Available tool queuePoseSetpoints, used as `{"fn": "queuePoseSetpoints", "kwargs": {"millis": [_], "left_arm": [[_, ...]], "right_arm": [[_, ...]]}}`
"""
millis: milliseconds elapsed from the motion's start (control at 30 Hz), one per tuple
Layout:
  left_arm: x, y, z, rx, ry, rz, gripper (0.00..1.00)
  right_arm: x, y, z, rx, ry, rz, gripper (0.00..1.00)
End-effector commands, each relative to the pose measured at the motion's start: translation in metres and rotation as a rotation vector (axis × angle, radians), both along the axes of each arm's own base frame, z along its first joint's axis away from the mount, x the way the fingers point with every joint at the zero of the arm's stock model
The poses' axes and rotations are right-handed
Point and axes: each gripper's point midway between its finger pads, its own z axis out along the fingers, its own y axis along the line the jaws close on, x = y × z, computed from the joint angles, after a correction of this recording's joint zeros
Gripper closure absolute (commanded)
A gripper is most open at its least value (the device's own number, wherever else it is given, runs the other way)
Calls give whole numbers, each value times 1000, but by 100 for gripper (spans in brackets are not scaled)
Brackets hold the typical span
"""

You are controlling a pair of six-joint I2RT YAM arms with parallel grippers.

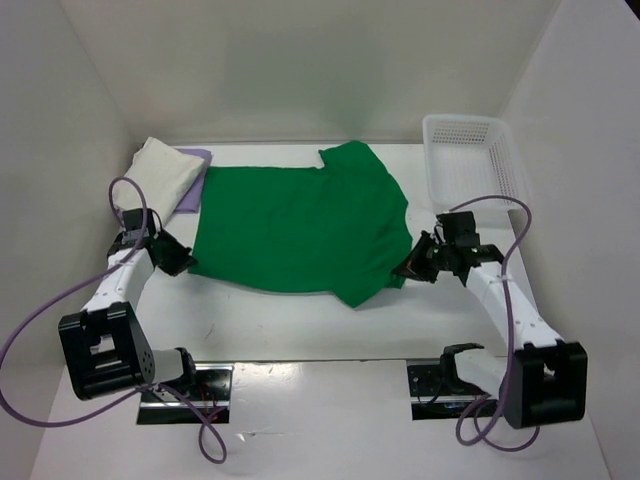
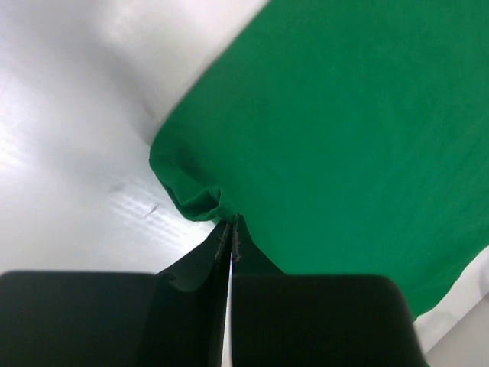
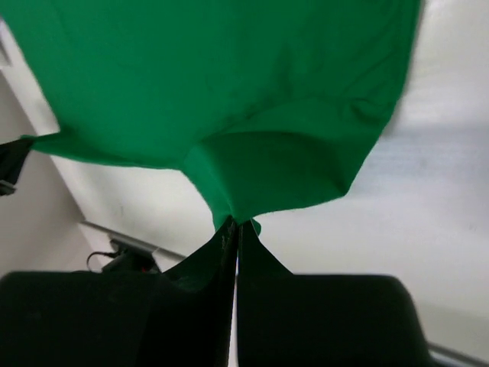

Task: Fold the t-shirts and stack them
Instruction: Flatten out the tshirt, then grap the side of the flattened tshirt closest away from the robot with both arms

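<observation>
The overhead view shows the green t-shirt (image 1: 300,225) spread mid-frame, with the cream t-shirt (image 1: 155,172) folded on the lavender t-shirt (image 1: 196,190) at upper left. Only the wrist views confirm the grips: the left gripper (image 2: 231,223) and the right gripper (image 3: 235,224) each clamp a bunched green edge.

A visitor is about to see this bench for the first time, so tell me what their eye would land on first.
The bright green t-shirt dominates, spread across the middle of the table, with the left gripper and right gripper shut on its near edge, one at each side. At the far left a folded cream t-shirt lies over a lavender t-shirt, and a white mesh basket stands at the far right.
</observation>
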Motion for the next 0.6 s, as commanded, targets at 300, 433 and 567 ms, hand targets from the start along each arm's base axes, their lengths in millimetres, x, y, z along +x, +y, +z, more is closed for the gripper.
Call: {"fn": "queuePoseSetpoints", "kwargs": {"millis": [300,433,567], "left_arm": [[3,-10,32,-76,-42,-80,100],[39,0,40,-85,-81,-44,100],[75,3,28,-123,-69,-45,100]], "right_arm": [[-4,-3,53,29,-67,-95,100],[55,-2,51,16,-133,-113,100],[112,-12,55,-88,-178,-116,100]]}}
